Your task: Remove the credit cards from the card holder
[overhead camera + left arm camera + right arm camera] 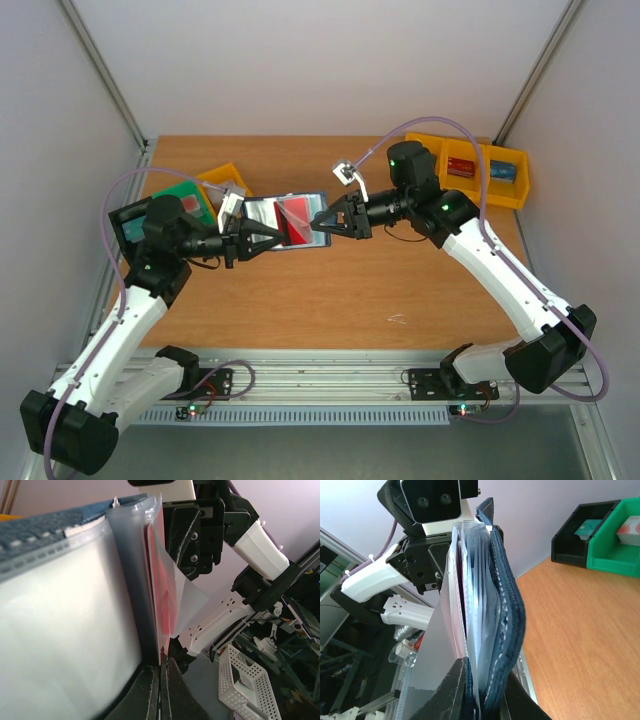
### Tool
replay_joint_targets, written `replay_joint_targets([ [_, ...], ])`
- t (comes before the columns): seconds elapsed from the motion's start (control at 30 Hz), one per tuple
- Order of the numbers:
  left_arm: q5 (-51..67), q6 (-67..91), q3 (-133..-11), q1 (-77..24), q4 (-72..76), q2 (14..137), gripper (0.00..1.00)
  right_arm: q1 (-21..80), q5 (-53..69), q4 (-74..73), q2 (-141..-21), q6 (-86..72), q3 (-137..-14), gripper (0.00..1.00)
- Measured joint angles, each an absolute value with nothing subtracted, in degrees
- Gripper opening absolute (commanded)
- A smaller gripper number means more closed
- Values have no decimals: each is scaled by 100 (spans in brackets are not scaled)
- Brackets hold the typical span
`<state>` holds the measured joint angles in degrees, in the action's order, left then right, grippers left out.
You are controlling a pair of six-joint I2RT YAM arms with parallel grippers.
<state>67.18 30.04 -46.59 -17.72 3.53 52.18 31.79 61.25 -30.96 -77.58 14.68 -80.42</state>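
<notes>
Card holder [268, 214] held open above counter [330, 290] mid-scene, red card [297, 218] showing inside. Left hand [268, 239] pinched shut at the red card; right hand [319, 222] clamped on right edge.

two black two-finger grippers, the left gripper [268, 238] and the right gripper [320, 224], are sharing one navy-blue soft bifold card holder [283, 222]. one red plastic credit card [297, 213] is showing inside it; any others are blurring together, uncountable. four yellow plastic bins [505, 172], one green plastic bin [180, 195] and one black plastic bin [128, 225] are sitting on the one wooden table [330, 300].
</notes>
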Motion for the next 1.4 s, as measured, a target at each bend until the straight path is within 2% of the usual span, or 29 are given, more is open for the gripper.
replay_joint_targets([
  [0.33, 6724, 2954, -4644, -1769, 364, 5216, 18, 3175, 6101, -3153, -7754, 1487, -8042, 1],
  [0.47, 6737, 2827, -4644, -1776, 290, 5210, 20, 3175, 6082, -3151, -7754, 1481, -8042, 1],
  [0.73, 6587, 2543, -4644, -1918, 121, 5212, 14, 3170, 6090, -3151, -7758, 1393, -8042, 1],
  [0.8, 6495, 2495, -4644, -1955, 115, 5212, 6, 3164, 6106, -3151, -7762, 1382, -8042, 1],
  [0.87, 6431, 2471, -4646, -1966, 108, 5223, 3, 3148, 6130, -3151, -7762, 1378, -8042, 1],
  [1.4, 6460, 2554, -4644, -1822, 60, 5231, 1, 2993, 6184, -3301, -7760, 1553, -8042, 1],
])
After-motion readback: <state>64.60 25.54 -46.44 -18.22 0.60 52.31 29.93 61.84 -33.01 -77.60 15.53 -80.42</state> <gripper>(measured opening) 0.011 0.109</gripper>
